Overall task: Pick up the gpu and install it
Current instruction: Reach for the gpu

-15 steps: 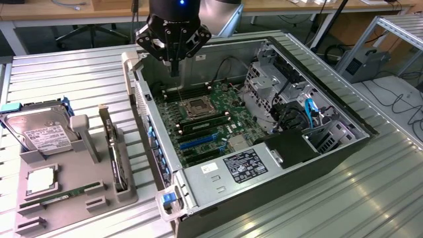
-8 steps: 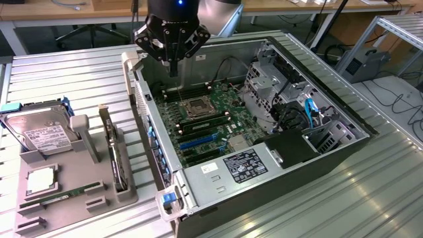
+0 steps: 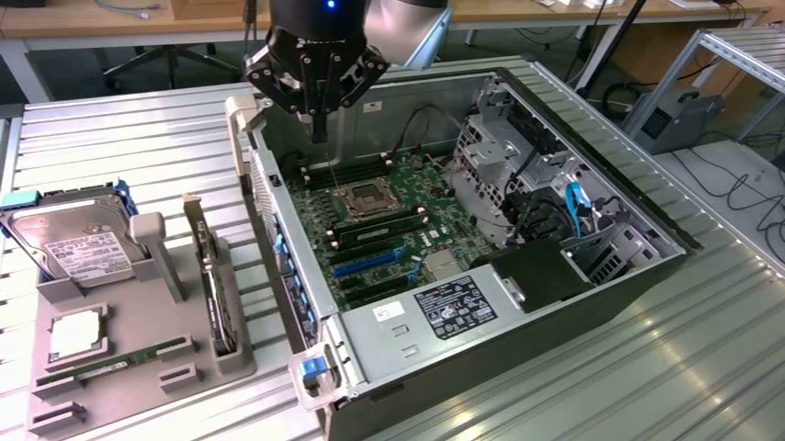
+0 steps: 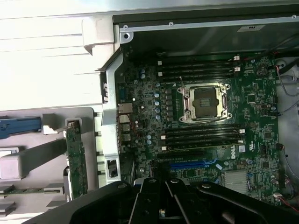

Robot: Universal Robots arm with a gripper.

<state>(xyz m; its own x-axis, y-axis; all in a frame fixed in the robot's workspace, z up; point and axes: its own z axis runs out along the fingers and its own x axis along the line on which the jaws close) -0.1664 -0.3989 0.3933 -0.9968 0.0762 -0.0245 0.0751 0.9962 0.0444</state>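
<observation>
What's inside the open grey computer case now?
Green motherboard with an empty square processor socket and a blue expansion slot. The silver labelled metal box covers whatever lies under it. The thin black gpu card stands outside, in the grey holder.

The exterior view looks down at a slant from high above the table [image 3: 110,129], facing across the open computer case [image 3: 368,340] toward the desks [image 3: 123,18] at the far side. It stands well back and takes in the whole case, the grey holder [image 3: 123,340] on the exterior view's left, and the gripper [image 3: 316,129] over the case's far end. The wrist view sits behind the gripper and faces straight down, much nearer, onto the motherboard [image 4: 210,130]. Both views share the processor socket [image 4: 205,102], the memory slots [image 4: 201,135], the case's side wall, and the holder's edge with the card [image 4: 75,158] standing in it.
</observation>
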